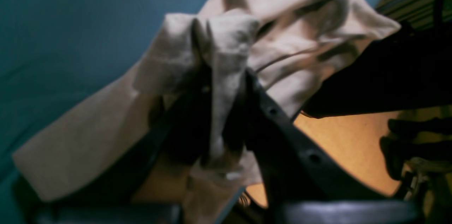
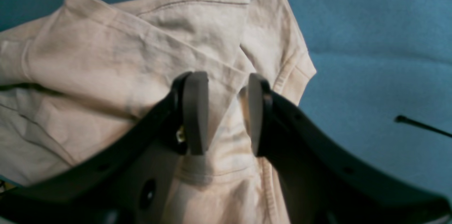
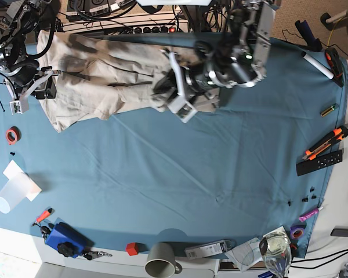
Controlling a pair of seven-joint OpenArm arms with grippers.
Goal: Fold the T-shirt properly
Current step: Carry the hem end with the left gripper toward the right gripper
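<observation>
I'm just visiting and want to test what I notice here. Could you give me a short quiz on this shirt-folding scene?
1. True or false: the left hand is shut on the T-shirt.
2. What colour is the cloth under the shirt: A red, B blue-teal, C white?
3. The right hand has no shirt fabric between its fingers; are they pressed together or apart?

Key: 1 true; 2 B; 3 apart.

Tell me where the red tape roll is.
In the base view the red tape roll lies on the blue cloth near its left edge, just below the T-shirt and above the clear cup.
</observation>
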